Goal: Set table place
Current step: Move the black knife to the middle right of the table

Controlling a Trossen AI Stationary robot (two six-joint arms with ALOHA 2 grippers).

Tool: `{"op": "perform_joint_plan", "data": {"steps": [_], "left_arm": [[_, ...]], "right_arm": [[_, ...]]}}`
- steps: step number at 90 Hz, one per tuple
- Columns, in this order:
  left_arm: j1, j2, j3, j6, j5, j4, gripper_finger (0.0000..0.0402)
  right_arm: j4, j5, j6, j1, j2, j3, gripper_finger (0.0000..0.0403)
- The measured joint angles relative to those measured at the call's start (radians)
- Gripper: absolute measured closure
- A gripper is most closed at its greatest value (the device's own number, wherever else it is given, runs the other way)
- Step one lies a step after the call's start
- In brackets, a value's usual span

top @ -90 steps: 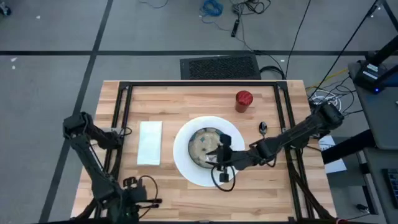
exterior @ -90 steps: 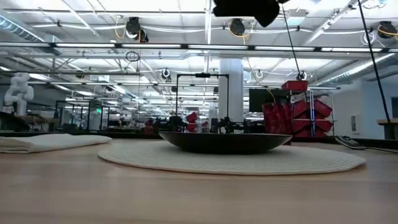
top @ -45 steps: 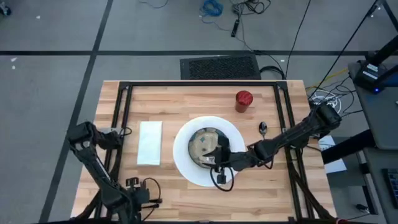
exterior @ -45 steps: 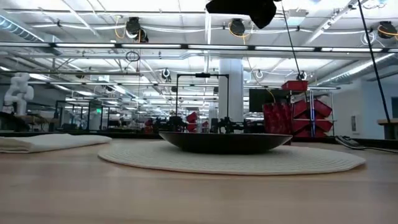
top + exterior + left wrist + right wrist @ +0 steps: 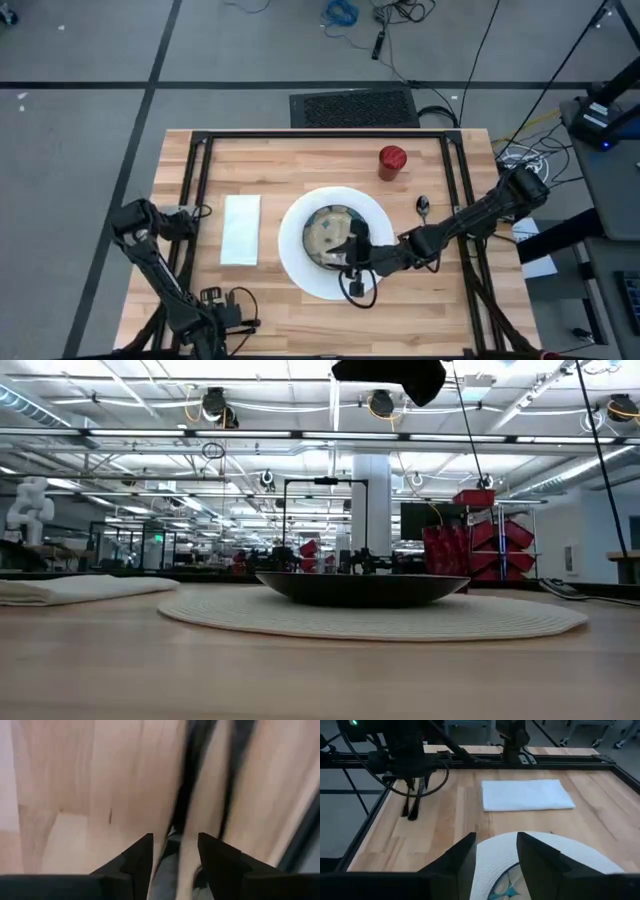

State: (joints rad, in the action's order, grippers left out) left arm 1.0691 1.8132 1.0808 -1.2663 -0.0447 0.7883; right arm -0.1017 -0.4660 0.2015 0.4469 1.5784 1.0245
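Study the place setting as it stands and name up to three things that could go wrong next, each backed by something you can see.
1. The right gripper, open, hangs just above the bowl on the placemat; a low sweep could knock the bowl off centre.
2. The spoon lies right beside the right arm; a swing might drag it.
3. The left gripper, open, is at the table's front left, over the black-handled cutlery; a careless move toward the napkin could catch the cutlery.
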Motion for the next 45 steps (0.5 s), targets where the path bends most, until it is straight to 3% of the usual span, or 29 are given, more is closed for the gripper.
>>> {"op": "perform_joint_plan", "data": {"steps": [18,45], "left_arm": [[-0.01,0.036,0.002,0.057,-0.01,0.006,0.0278],[-0.061,0.036,-0.024,0.096,-0.008,-0.008,0.0376]], "right_arm": [[0.0,0.0,0.021,0.0,0.0,0.0,0.0275],[-0.001,0.0,0.024,0.0,0.0,0.0,0.0275]]}}
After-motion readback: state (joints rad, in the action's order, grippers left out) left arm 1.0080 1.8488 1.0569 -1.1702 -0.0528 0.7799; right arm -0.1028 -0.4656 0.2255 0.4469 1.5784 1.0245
